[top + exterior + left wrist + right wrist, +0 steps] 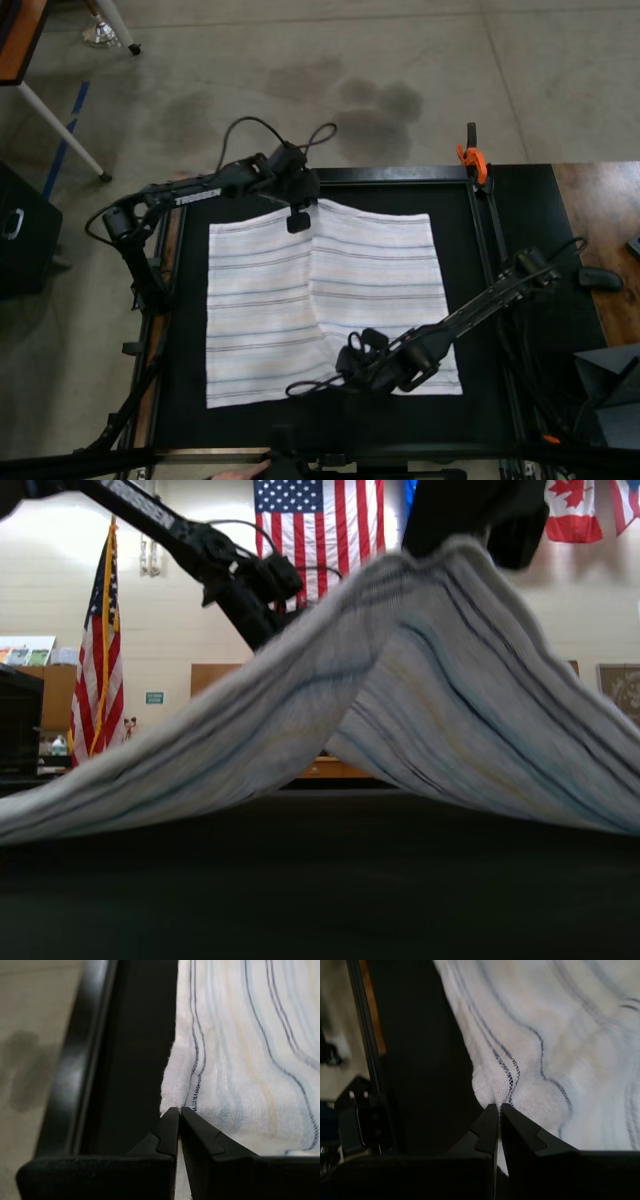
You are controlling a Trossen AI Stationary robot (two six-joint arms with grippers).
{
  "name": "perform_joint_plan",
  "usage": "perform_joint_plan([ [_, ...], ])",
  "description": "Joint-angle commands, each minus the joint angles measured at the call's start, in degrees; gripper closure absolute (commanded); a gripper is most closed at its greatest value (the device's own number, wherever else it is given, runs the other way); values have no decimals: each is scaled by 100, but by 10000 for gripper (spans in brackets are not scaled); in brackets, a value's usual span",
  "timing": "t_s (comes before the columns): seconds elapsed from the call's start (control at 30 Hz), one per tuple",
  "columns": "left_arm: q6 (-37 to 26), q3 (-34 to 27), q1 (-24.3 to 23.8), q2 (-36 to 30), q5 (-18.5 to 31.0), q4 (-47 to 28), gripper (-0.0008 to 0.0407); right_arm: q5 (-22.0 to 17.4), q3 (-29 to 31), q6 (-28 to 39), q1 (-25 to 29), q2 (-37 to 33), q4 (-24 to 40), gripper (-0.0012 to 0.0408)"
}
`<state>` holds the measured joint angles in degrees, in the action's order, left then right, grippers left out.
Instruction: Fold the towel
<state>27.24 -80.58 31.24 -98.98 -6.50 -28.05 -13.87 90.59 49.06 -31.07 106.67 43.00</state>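
The towel [330, 300] lies spread on the black table [480, 300] in the centre of the top view, stripes running left to right across the frame; a raised ridge runs down its middle from the upper edge to the lower edge, so the cloth is lifted along that line and both halves slope down to the table.

Left gripper [298, 222]: at the upper edge of the towel, just left of frame centre in the top view; in the left wrist view the left gripper [179, 1112] has its 2 fingers pressed together, pinching the hemmed edge of the towel [240, 1050] at the tips; the black table rim [85, 1060] runs beside the cloth.

Right gripper [352, 350]: at the lower middle of the top view, over the lower part of the towel, its arm reaching in from the right side of the frame; in the right wrist view the right gripper [499, 1109] is also clamped shut, a bunched bit of towel [545, 1035] edge caught between the fingertips; cloth near the tips is puckered, stripes bent.

Exterior view: towel [400, 700] forms a tent shape, peak in the upper right of the frame, left flank sloping down to the table [320, 880] at the lower left, right flank falling to the right edge; 2 black arms are visible, one in the upper left and one at the top right of centre; flags [315, 525] hang on the back wall.

An orange clamp [472, 160] sits on the table's upper right rim in the top view.
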Motion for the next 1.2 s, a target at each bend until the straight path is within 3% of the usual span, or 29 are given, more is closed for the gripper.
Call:
perform_joint_plan([
  [0.0,-94,2,81,153,9,-96,399,-155,4,92,0,-155,214,396],
  [0.43,-433,2,319,1231,103,-671,399,-1134,-127,918,-140,-1119,1388,396],
  [0.63,-562,2,326,1718,424,-1064,399,-1694,-173,1272,-186,-1565,1825,396],
  [0.9,-960,2,352,2310,533,-1215,399,-2015,-302,1668,-188,-2006,2531,396],
  [1.17,-1290,2,352,2719,660,-1569,399,-2590,-302,2192,-190,-2339,3377,396],
])
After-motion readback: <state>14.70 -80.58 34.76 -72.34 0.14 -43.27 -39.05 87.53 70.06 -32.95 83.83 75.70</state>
